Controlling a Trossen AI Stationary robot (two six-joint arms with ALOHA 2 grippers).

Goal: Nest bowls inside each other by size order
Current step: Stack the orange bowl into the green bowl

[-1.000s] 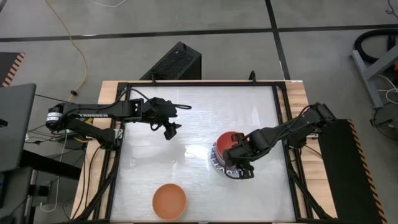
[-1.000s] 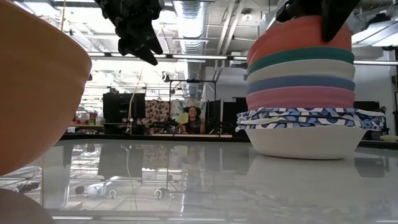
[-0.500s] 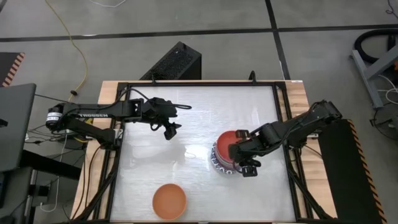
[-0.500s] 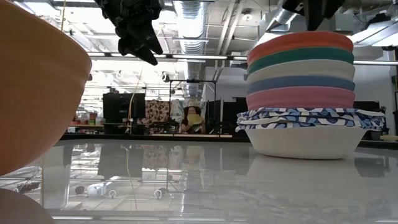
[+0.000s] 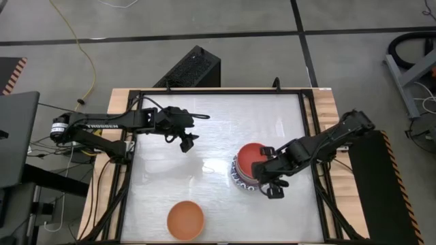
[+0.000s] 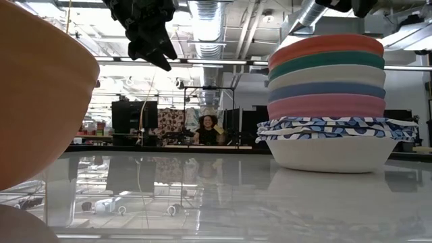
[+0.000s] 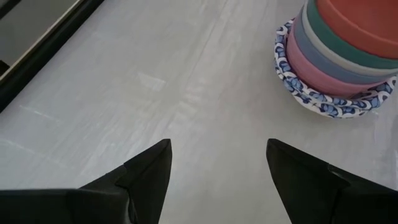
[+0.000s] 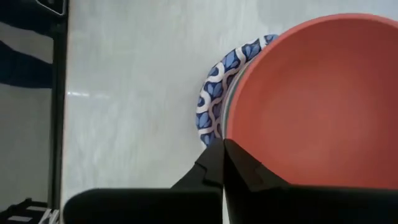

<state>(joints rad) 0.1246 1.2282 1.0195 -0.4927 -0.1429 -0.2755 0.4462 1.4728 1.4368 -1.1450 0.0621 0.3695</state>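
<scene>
Above bowl stack [image 5: 251,169], at its edge nearest right arm's base: right gripper [image 5: 274,182], arm stretched low across table, fingers pressed together, holding nothing. Red bowl [image 8: 314,102] tops stack; teal, cream, blue, pink beneath, patterned bowls [image 6: 334,128] at bottom. Orange bowl [image 5: 185,219] well apart from stack, alone. Left gripper [image 5: 185,139] raised, well clear of stack, fingers spread, empty.

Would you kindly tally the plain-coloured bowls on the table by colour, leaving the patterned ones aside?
red bowl: 1
teal bowl: 1
cream bowl: 1
blue bowl: 1
pink bowl: 1
orange bowl: 1
Total: 6 plain bowls
</scene>
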